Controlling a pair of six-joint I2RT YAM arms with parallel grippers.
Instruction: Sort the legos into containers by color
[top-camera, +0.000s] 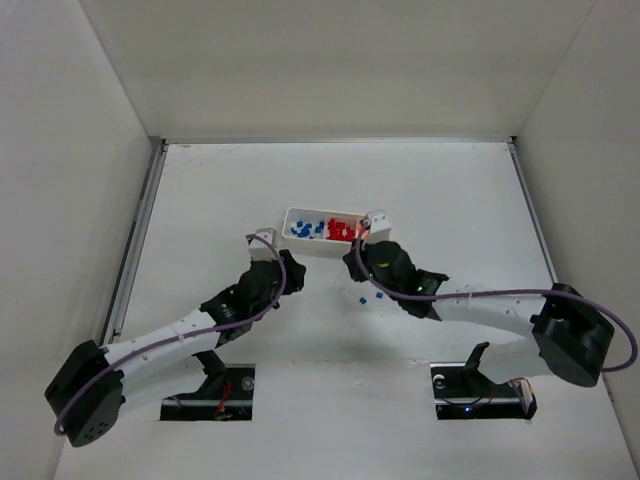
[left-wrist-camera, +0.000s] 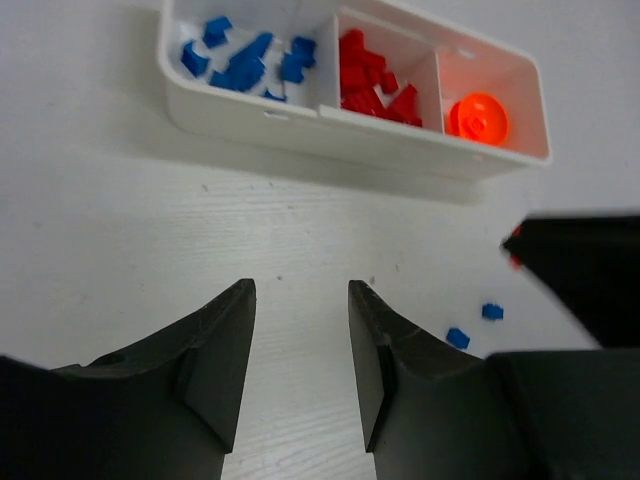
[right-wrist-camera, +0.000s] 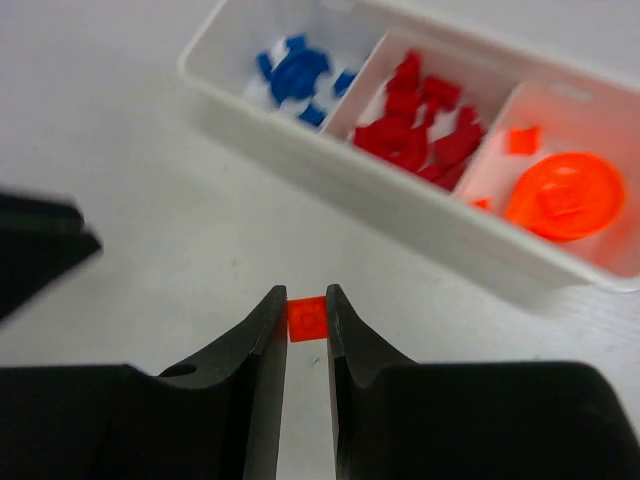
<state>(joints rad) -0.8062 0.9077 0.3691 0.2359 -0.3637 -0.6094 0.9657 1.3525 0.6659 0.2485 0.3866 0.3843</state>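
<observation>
The white three-compartment tray (top-camera: 337, 248) lies mid-table, also in the left wrist view (left-wrist-camera: 300, 125) and the right wrist view (right-wrist-camera: 400, 210). It holds blue bricks (left-wrist-camera: 245, 62), red bricks (left-wrist-camera: 368, 82) and a round orange piece (left-wrist-camera: 478, 118). My right gripper (right-wrist-camera: 306, 300) is shut on a small orange brick (right-wrist-camera: 307, 319), just in front of the tray, above the table. My left gripper (left-wrist-camera: 300, 290) is open and empty, in front of the tray's left end. Two blue bricks (left-wrist-camera: 472, 326) lie loose on the table; they also show in the top view (top-camera: 370, 297).
White walls enclose the table on three sides. The right arm's dark body (left-wrist-camera: 585, 275) shows at the right edge of the left wrist view, close to my left gripper. The left arm (right-wrist-camera: 35, 245) shows at the left of the right wrist view.
</observation>
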